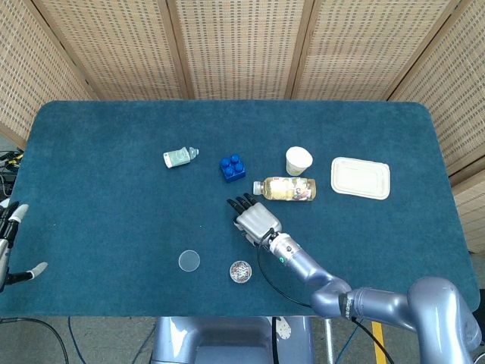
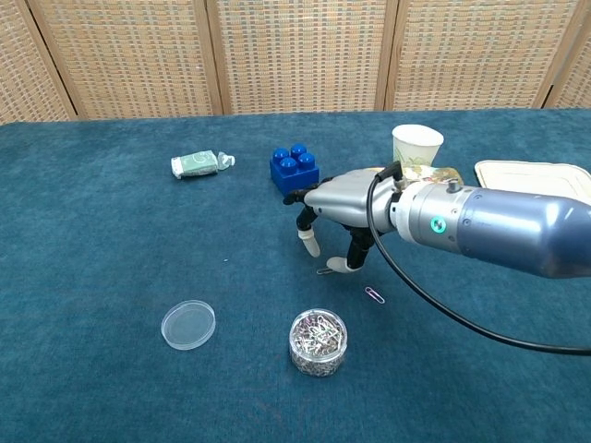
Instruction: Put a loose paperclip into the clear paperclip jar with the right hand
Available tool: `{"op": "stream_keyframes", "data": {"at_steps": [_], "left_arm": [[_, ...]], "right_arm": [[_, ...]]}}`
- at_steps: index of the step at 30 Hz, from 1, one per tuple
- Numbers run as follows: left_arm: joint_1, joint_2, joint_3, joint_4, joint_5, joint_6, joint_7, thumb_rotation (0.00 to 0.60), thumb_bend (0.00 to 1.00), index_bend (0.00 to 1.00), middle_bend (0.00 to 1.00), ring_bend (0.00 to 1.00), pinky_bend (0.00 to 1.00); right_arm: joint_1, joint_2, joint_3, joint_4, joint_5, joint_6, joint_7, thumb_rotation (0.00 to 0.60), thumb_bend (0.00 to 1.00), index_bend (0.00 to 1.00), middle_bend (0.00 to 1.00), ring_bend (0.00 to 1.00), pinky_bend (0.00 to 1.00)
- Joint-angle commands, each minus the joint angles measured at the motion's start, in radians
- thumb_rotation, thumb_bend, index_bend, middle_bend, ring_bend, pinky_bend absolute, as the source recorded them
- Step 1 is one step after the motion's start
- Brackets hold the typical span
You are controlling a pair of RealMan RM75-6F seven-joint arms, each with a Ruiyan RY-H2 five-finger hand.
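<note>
My right hand (image 2: 337, 205) hovers low over the blue cloth, palm down with its fingers spread and holding nothing. One fingertip (image 2: 349, 266) comes down right beside a loose paperclip (image 2: 324, 270); I cannot tell whether they touch. A second loose paperclip (image 2: 374, 295) lies to its right. The clear paperclip jar (image 2: 318, 341) stands uncovered and full of clips, just in front of the hand. In the head view the right hand (image 1: 254, 219) sits above the jar (image 1: 240, 271) and hides both clips. My left hand (image 1: 9, 241) rests at the table's left edge, fingers apart and holding nothing.
The jar's clear lid (image 2: 188, 324) lies left of the jar. Behind the hand are a blue brick (image 2: 295, 169), a paper cup (image 2: 416, 145) and a lying bottle (image 1: 286, 189). A green tube (image 2: 196, 164) lies far left, a white tray (image 1: 361, 177) far right.
</note>
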Motion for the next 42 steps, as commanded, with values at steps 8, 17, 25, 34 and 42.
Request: {"op": "stream_keyframes", "data": {"at_steps": [8, 17, 25, 34, 42], "left_arm": [[-0.004, -0.002, -0.001, 0.002, -0.008, -0.004, 0.002, 0.6, 0.0, 0.0, 0.0, 0.0, 0.0], [-0.007, -0.003, 0.0, 0.004, -0.013, -0.008, 0.001, 0.6, 0.0, 0.0, 0.0, 0.0, 0.0], [-0.006, -0.002, 0.0, 0.004, -0.012, -0.005, -0.001, 0.6, 0.0, 0.0, 0.0, 0.0, 0.0], [-0.007, -0.006, 0.004, -0.001, -0.008, -0.003, 0.011, 0.6, 0.0, 0.0, 0.0, 0.0, 0.0], [-0.007, -0.008, 0.006, -0.001, -0.007, -0.001, 0.014, 0.6, 0.0, 0.0, 0.0, 0.0, 0.0]], "right_arm": [[0.006, -0.063, -0.013, 0.072, 0.009, 0.017, 0.033, 0.6, 0.38, 0.46, 0.0, 0.0, 0.0], [0.002, -0.081, -0.031, 0.098, -0.007, 0.025, 0.049, 0.6, 0.38, 0.46, 0.0, 0.0, 0.0], [-0.013, -0.072, -0.047, 0.115, -0.022, 0.034, 0.066, 0.6, 0.38, 0.46, 0.0, 0.0, 0.0], [-0.023, -0.088, -0.055, 0.146, -0.048, 0.037, 0.099, 0.6, 0.38, 0.5, 0.0, 0.0, 0.0], [-0.036, -0.095, -0.063, 0.17, -0.07, 0.039, 0.126, 0.6, 0.38, 0.62, 0.0, 0.0, 0.0]]}}
